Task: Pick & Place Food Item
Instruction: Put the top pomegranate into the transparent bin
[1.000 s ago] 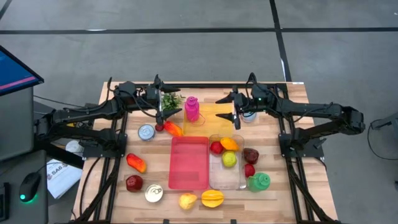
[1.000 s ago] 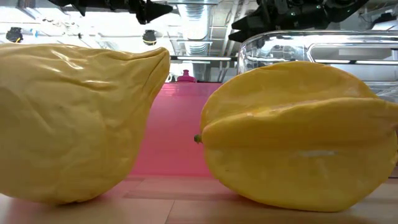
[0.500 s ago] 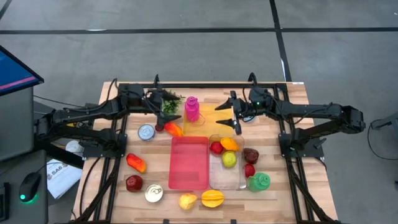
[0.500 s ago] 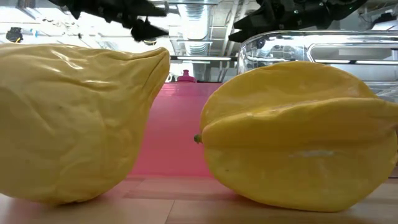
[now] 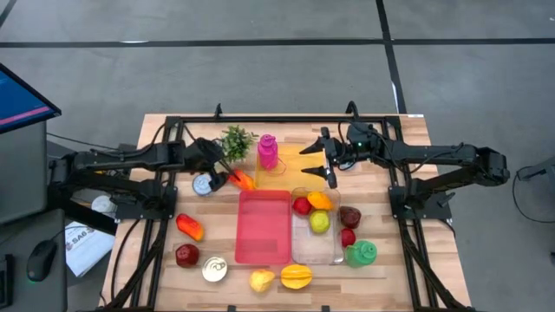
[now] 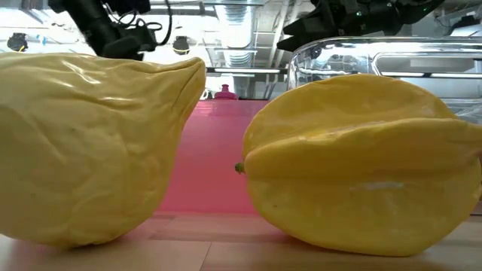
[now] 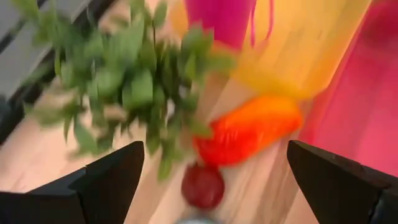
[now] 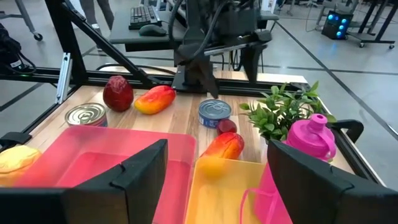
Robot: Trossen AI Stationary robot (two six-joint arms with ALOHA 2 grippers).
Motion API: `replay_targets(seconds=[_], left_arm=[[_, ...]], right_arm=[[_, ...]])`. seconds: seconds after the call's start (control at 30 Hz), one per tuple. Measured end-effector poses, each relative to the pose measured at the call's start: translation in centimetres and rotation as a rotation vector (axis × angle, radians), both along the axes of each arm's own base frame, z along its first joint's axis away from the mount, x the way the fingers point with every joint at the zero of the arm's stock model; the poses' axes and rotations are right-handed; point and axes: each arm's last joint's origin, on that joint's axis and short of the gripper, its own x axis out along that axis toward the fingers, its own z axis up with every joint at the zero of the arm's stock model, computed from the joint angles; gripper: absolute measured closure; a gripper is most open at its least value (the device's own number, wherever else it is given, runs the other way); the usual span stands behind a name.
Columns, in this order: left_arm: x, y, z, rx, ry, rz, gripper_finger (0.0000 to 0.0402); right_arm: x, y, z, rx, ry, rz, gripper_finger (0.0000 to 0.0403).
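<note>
Hovering with fingers spread, the left tool (image 5: 227,166) faces an orange pepper (image 5: 242,180) crowded by plant (image 5: 235,139), tin (image 5: 204,184) (right tool (image 5: 329,165) also spread).

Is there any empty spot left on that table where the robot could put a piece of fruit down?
Yes: the pink tray in the middle is bare, and so is the wood along the table's right edge, beyond the green bottle. The clear bin is half full of fruit, and the far side near the plant and pink bottle is crowded.
</note>
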Motion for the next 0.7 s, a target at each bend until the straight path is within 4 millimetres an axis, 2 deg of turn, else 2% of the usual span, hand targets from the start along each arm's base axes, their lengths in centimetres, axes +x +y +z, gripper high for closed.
replay_targets(seconds=[0.13, 0.4, 0.7], left_arm=[[-0.3, -0.6, -0.9, -0.001, 0.055, -0.008, 0.0018], [-1.3, -1.0, -4.9, 0.008, 0.136, -0.009, 0.0018], [-1.7, -0.2, -6.5, 0.030, 0.132, -0.032, 0.0018]], right_arm=[[0.0, 0.0, 0.0, 0.000, 0.000, 0.000, 0.0133], [0.0, 0.0, 0.0, 0.002, 0.004, 0.000, 0.0133], [0.0, 0.0, -0.1, 0.002, 0.005, 0.000, 0.0133]])
